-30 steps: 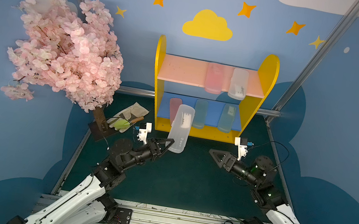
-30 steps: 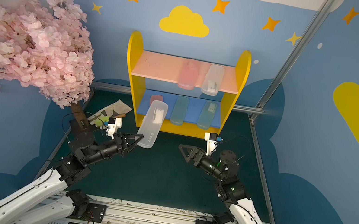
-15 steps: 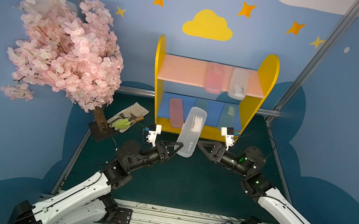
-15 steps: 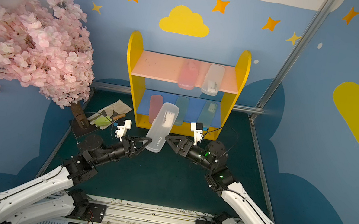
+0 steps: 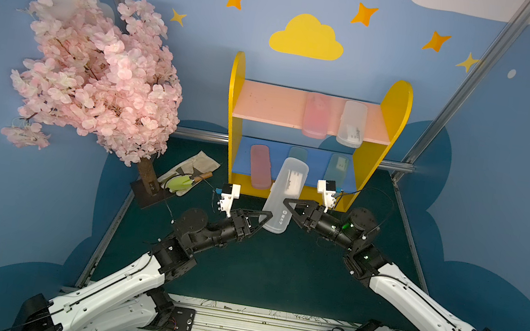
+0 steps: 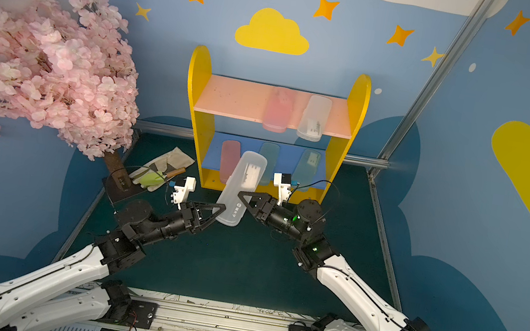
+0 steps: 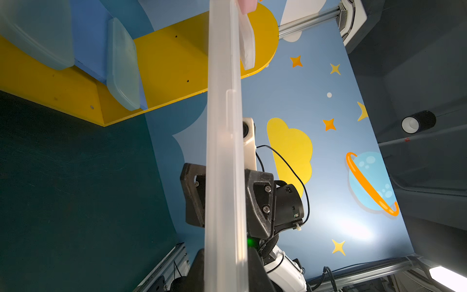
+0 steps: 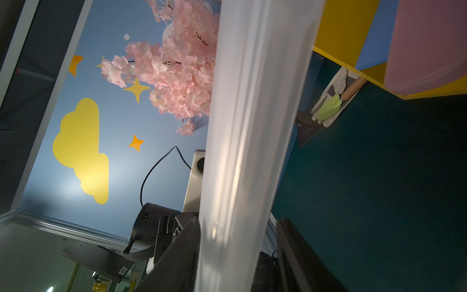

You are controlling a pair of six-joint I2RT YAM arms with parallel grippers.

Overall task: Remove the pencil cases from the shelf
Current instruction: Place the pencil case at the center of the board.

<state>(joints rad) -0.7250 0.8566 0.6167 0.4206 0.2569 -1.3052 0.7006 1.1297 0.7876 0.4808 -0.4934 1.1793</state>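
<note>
Centre frame, the left pincer (image 5: 265, 219) clamps the lower end of a clear-white pencil case (image 5: 289, 184), held off the surface (image 5: 257, 273) before the shelf (image 5: 386, 120). The right pincer (image 5: 288, 209) straddles it, jaws narrow; gripping or not, I cannot tell. Likely light, stiff, slick: pinch across its flat faces. Six cases: this one, two on the pink board (image 5: 266, 105), three on the blue board (image 5: 316, 166).

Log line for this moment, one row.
phase: handover | left gripper: shut on clear pencil case | right gripper: jaws straddle it, grip unclear | shelf: holds five more cases
</note>
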